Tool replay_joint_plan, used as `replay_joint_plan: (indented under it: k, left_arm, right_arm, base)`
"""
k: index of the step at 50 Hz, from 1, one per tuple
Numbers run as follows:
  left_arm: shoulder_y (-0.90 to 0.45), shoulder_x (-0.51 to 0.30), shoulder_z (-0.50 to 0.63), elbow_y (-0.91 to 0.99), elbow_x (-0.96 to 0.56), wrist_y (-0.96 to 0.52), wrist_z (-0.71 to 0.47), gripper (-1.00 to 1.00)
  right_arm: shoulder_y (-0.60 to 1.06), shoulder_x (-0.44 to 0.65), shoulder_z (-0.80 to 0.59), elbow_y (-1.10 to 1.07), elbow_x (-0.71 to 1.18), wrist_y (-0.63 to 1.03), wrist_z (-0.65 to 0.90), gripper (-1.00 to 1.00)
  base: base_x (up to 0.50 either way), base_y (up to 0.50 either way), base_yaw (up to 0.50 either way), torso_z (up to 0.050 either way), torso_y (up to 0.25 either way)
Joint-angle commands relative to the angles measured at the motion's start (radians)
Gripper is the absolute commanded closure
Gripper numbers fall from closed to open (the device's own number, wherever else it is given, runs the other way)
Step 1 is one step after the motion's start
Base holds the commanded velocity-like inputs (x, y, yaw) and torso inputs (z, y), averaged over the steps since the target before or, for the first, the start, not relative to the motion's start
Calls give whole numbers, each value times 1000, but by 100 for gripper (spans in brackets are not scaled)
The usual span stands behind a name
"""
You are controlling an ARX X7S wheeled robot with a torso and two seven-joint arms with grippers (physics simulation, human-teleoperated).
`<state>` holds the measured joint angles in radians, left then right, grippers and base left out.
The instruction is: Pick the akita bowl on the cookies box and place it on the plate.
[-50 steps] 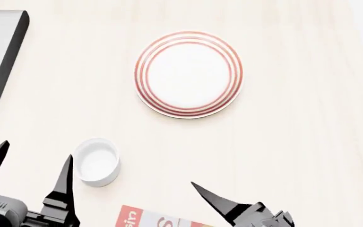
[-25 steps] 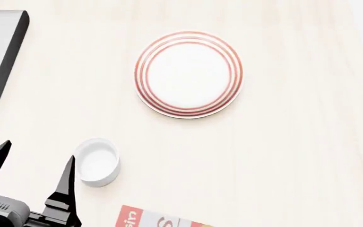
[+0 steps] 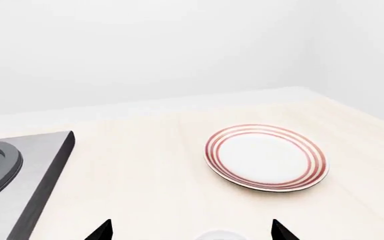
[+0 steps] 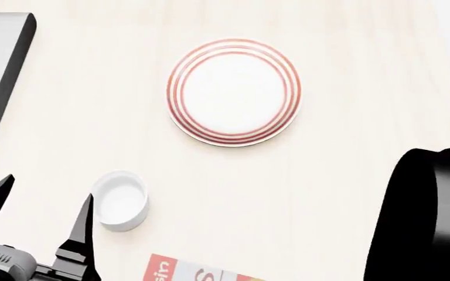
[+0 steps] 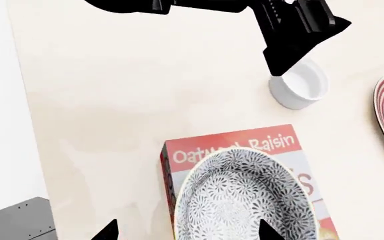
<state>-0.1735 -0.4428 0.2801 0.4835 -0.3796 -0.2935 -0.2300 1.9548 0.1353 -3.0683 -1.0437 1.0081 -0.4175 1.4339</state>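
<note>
1. Bowl: the akita bowl (image 5: pixel 244 200) sits on the cookies box (image 5: pixel 232 145), between my right gripper (image 5: pixel 186 231) fingertips, spread wide.
2. My left gripper (image 4: pixel 37 211) is wide too, holding nothing, beside the white cup (image 4: pixel 120 200).
3. The plate (image 4: pixel 234 92) lies well apart.

We see the akita bowl (image 5: pixel 244 197) sitting on the cookies box (image 5: pixel 235 145) at the counter's (image 4: pixel 350 175) near edge, the plate (image 4: pixel 234 92) farther in, the cup (image 4: pixel 120 199) between them.

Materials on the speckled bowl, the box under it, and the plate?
Akita bowl: looks like glazed ceramic, with a fine black-on-white pattern and a smooth rim.
Cookies box: printed cardboard, flat matte faces with lettering.
Plate: likely glazed ceramic, white with thin red rings.
It is a simulator render, so these are guesses.
</note>
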Motion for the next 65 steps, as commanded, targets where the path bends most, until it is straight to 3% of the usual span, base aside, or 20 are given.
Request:
replay_joint_plan:
  k: [1, 13, 43, 44, 65]
  left_arm:
    - [8, 17, -18, -1, 23, 11, 30, -100]
    - [12, 13, -15, -1, 22, 14, 30, -100]
    - [16, 8, -11, -7, 18, 25, 28, -100]
    - [16, 7, -11, -6, 17, 24, 27, -100]
    - [16, 3, -8, -1, 13, 25, 24, -100]
  right_arm:
    - [42, -103, -28, 9, 42, -30, -54, -100]
    - [97, -85, -13, 64, 184, -15, -248, -100]
    - [91, -89, 128, 63, 304, 171, -343, -100]
    - [89, -85, 129, 64, 304, 175, -341, 100]
    - [91, -41, 157, 60, 313, 251, -339, 100]
  base:
    - [0, 0, 0, 0, 0]
    - [0, 0, 0, 0, 0]
    - [0, 0, 0, 0, 0]
    - [0, 0, 0, 0, 0]
    - [0, 0, 0, 0, 0]
